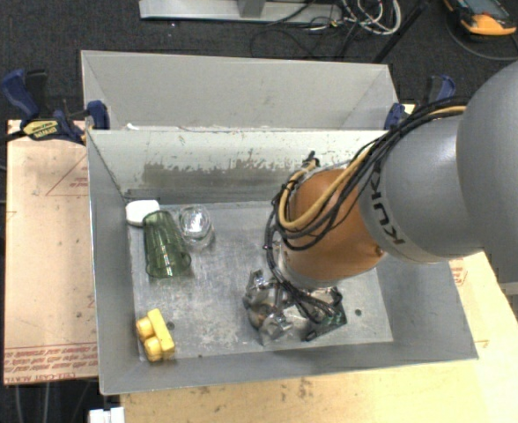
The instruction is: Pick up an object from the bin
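Grey bin (pixel 109 263), few loose items. Gripper (pixel 277 311) is down at the floor, front centre-right; can't tell if it's open or shut. Small dark, green-edged thing (pixel 331 319) at its side, mostly hidden, is part of the gripper. Nothing looks lifted: grasp and lift remain. Green cup (pixel 165 245) and yellow block (pixel 156 336) lie well apart, left.

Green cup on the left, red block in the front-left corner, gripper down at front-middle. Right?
No: the block in the front-left corner is yellow, not red, as the camera view shows. The green cup does lie on the left, and the gripper is down at front-middle.
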You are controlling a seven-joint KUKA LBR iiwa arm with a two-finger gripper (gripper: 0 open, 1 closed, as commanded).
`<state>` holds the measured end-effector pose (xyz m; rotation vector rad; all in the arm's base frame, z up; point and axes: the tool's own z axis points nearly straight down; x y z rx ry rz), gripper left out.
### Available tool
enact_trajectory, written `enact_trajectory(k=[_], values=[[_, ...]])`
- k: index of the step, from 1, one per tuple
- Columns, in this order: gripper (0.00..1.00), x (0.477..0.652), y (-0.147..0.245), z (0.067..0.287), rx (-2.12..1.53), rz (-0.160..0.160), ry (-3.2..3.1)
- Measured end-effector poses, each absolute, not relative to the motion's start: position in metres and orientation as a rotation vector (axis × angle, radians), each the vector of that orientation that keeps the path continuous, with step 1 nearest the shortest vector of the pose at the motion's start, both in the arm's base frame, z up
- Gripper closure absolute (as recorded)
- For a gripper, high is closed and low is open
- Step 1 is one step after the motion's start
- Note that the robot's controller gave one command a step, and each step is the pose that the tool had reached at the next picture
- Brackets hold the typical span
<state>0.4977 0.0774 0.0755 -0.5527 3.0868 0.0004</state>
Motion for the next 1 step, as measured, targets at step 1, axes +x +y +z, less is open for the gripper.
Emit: enact_trajectory(k=[1], values=[[1.00, 0.5025, 0.0964, 0.2441, -0.742, 0.001, 3.045]])
